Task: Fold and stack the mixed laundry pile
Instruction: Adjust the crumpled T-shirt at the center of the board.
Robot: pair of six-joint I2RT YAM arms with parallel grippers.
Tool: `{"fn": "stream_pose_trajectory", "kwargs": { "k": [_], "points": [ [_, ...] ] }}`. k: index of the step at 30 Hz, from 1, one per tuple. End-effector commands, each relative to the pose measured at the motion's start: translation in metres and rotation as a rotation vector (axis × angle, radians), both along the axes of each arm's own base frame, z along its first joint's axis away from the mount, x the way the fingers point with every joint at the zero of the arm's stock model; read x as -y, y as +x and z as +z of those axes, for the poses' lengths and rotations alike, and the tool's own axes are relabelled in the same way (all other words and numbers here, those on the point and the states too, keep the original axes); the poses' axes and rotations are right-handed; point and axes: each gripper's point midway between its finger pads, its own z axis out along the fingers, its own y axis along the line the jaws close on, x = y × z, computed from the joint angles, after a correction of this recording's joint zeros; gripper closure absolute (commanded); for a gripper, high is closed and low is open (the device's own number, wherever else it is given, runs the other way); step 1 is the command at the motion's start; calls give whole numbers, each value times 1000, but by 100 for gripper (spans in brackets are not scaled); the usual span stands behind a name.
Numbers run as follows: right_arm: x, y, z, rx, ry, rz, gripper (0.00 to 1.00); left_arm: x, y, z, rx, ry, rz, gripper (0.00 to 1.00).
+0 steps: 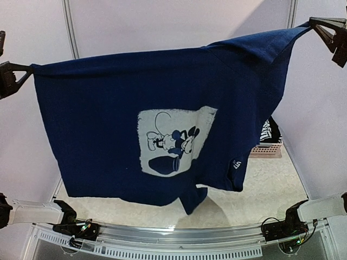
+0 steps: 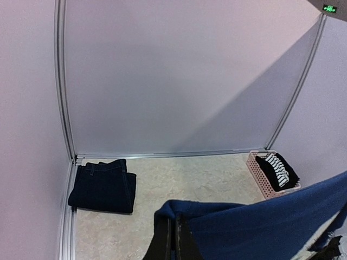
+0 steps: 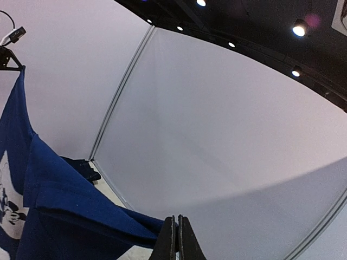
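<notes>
The navy T-shirt (image 1: 162,119) with a pale cartoon-mouse print hangs spread in the air between both grippers. My left gripper (image 1: 28,69) is shut on its upper left corner, with cloth pinched between the fingertips. High at the far right, my right gripper (image 1: 312,23) is shut on the other top corner (image 3: 177,227), which sits higher than the left. A folded dark denim piece (image 2: 103,187) lies at the table's far left corner. The black-and-white striped piece (image 2: 277,169) rests in the pink basket (image 2: 259,176).
The pink basket (image 1: 267,150) stands at the far right against the wall, partly behind the shirt. White walls enclose the table on three sides. The shirt's hem hangs just above the mottled tabletop (image 1: 255,189) and hides most of it from above.
</notes>
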Motion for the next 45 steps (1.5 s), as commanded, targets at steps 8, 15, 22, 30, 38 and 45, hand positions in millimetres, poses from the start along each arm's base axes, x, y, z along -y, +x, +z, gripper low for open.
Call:
{"fn": "stream_pose_trajectory", "kwargs": {
  "k": [8,15,22,30,38,45],
  "points": [
    [4,147,-58,-154,-104,-287,100,-4,91,-64,-241,338,247,100],
    [6,203,-92,-176,-163,-391,100,5,126,-78,-279,430,282,100],
    [5,200,-83,-151,-151,-384,100,7,121,-67,-250,400,259,100],
    [8,142,-53,-116,-93,-300,100,14,87,-64,-222,315,139,100],
    [9,51,-17,-4,-31,-151,100,-5,36,-41,-110,247,101,100],
    [11,-13,23,111,34,-39,100,-11,10,-19,-20,226,56,100]
  ]
}}
